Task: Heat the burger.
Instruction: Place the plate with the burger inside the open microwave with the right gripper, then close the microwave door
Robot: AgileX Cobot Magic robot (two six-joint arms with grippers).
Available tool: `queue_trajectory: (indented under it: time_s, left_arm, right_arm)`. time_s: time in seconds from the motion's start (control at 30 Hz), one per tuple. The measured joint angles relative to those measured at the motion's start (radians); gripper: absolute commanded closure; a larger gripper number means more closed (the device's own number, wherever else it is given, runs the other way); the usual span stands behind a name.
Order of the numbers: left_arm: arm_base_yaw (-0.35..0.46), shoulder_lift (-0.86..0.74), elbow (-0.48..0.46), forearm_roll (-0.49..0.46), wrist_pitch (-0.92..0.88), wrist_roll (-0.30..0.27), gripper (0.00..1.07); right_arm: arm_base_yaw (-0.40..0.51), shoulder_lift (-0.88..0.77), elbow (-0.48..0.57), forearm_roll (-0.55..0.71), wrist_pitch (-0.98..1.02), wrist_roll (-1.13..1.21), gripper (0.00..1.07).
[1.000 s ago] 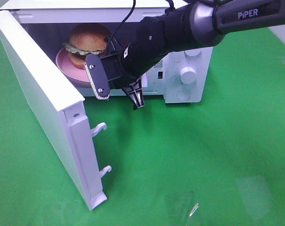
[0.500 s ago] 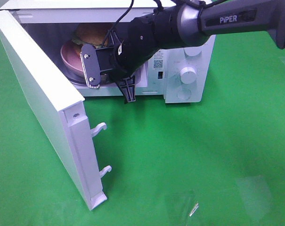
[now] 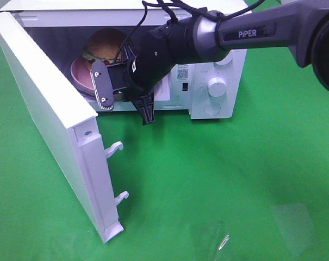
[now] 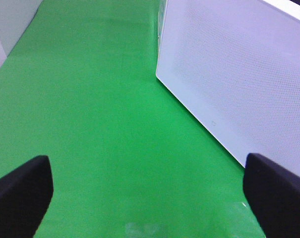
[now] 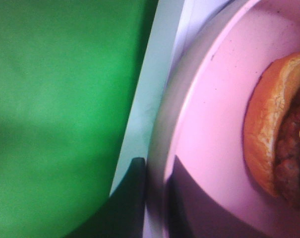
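From above, the right arm blocks half the burger and much of the pink plate. The microwave runs off the top edge, its label too small to read. The right wrist view is blurred and crops the burger. Of the left gripper, only two fingers show, cut by the edges.

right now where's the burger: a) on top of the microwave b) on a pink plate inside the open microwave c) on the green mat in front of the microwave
B: the burger sits on the pink plate inside the microwave, whose door stands open.
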Motion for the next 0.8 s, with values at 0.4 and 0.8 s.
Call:
queue_trajectory:
  time_s: [0.4,0.8]
  left_arm:
    - [0.0,0.0,0.0,0.0,0.0,0.0,0.08]
    - [0.0,0.0,0.0,0.0,0.0,0.0,0.08]
  right_arm:
    - [0.009,0.003,-0.003,-0.007,-0.014,0.001,0.9]
    - [0.012,-0.008,-0.012,-0.006,-0.044,0.061,0.71]
